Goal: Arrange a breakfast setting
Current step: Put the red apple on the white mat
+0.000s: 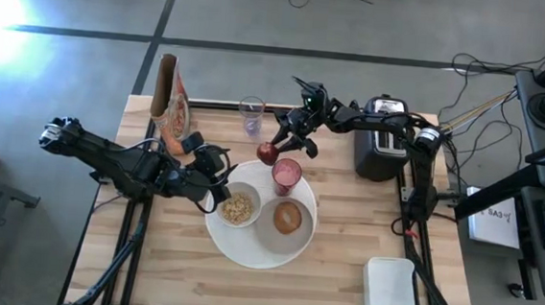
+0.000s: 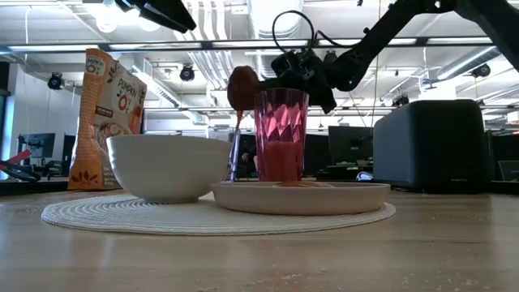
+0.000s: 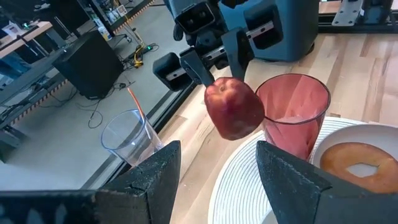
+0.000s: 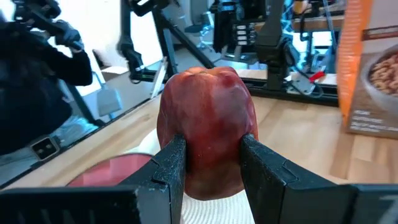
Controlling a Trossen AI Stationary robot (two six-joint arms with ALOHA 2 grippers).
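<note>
Wooden planks make up the table (image 1: 196,282), set in a workshop with cables on the floor behind it. Over its back half the right gripper (image 1: 278,138) holds the dark-red fruit (image 1: 268,153), its fingers closed on the fruit's two sides, raised just beside the pink tumbler (image 1: 286,177). The tumbler stands on the large white placemat (image 1: 261,253) next to the browned bread piece (image 1: 288,217) and the small white bowl (image 1: 238,208) of cereal. The left gripper (image 1: 214,189) waits by the bowl, its fingers apart and holding nothing. I judge the main risk to be the tumbler: a careless lowering could knock it over, and a round fruit may roll off the placemat once let go. From above, the arm hides little of the fruit; how high it hangs is hard to judge. A clear glass (image 1: 251,114) and a cereal bag (image 1: 174,107) stand farther back.
</note>
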